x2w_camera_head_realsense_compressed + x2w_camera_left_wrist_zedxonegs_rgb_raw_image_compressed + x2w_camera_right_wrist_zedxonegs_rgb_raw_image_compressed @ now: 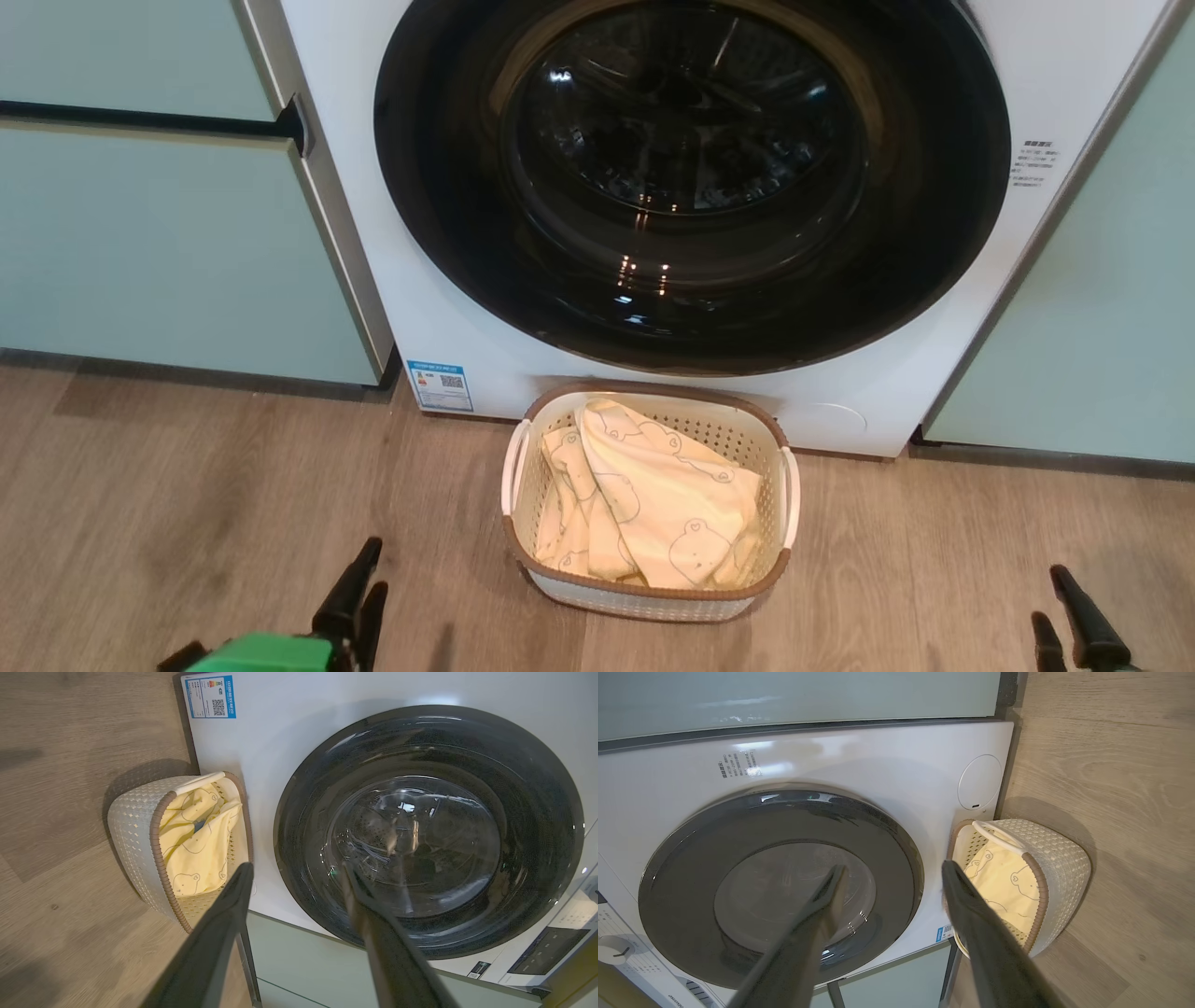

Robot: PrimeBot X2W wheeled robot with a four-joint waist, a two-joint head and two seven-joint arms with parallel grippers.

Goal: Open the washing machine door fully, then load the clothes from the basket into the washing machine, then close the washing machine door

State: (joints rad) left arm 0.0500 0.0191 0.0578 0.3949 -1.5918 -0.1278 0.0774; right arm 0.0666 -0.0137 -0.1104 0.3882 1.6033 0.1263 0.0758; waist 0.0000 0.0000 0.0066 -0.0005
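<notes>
Two claws are showing in the head view: left claw (377, 563) and right claw (1047, 592) are hanging low over the wood floor (187, 504), each with its two fingers spread and gripping nothing. One basket (644, 602) is sitting between them and further ahead, holding the pale yellow bear-print clothes (672, 504); how many garments, I cannot tell. Beyond it one washing machine (485, 336) is standing with its one washing machine door (448, 187) lying shut.

In the left wrist view, the left claw's fingers (219, 933) are standing wide apart. The door is facing the tips, and the loaded basket is sitting past the left finger, with one blue sticker (210, 697) beyond it.

In the right wrist view, the right claw's fingers (980, 933) are standing equally wide, with the door lying beyond one and the basket beyond the other.
</notes>
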